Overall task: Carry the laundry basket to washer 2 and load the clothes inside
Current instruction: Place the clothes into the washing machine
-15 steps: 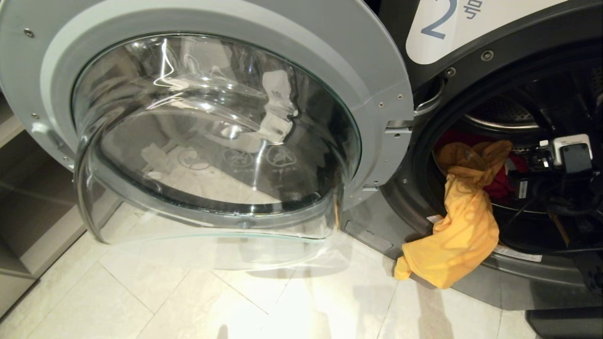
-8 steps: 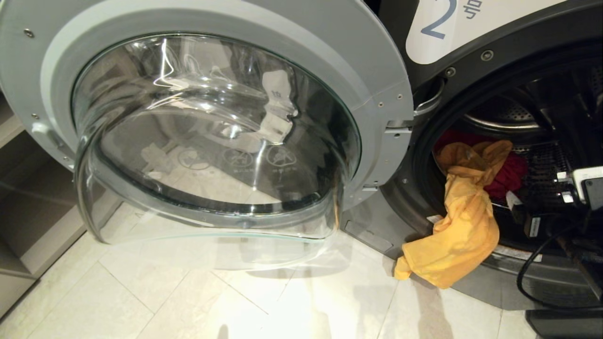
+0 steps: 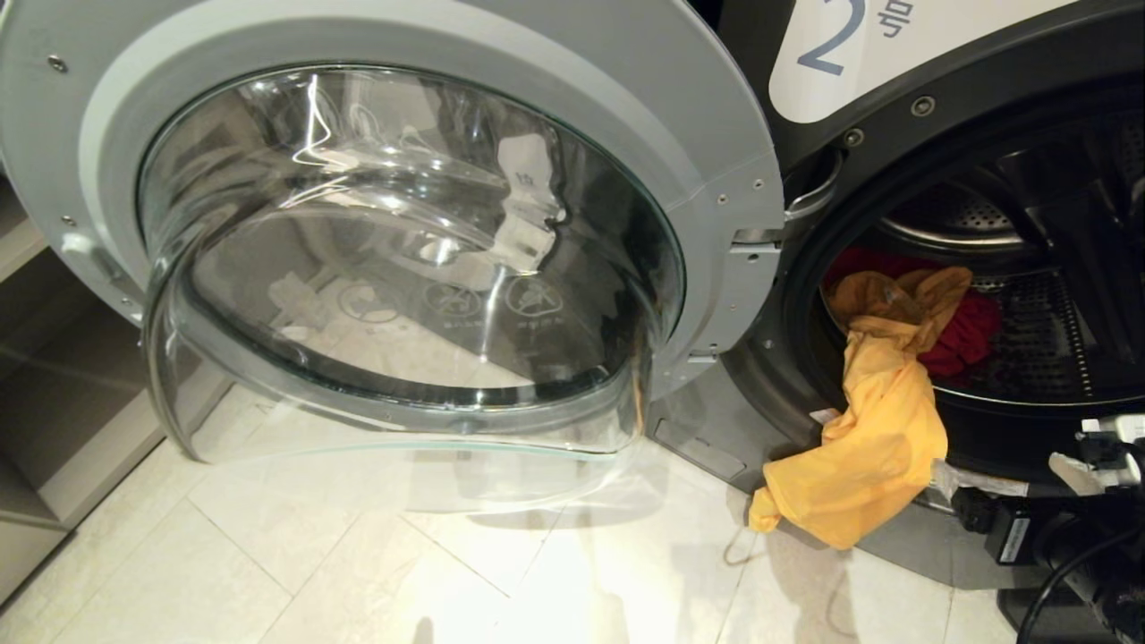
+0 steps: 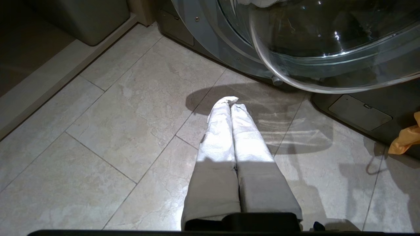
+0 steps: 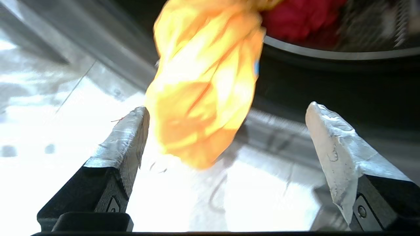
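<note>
Loading's half done: yellow garment dangles out of washer 2; my right claw, spread wide, needs to grab it.

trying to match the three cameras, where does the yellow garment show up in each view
Head view: the yellow garment hangs out of the drum over the door sill of washer 2, lower right.
Left wrist view: only its tip shows, at the right edge.
Right wrist view: it fills the upper middle, ahead of the open right gripper.
Shared landmark: the pale floor tiles below the washer.
</note>
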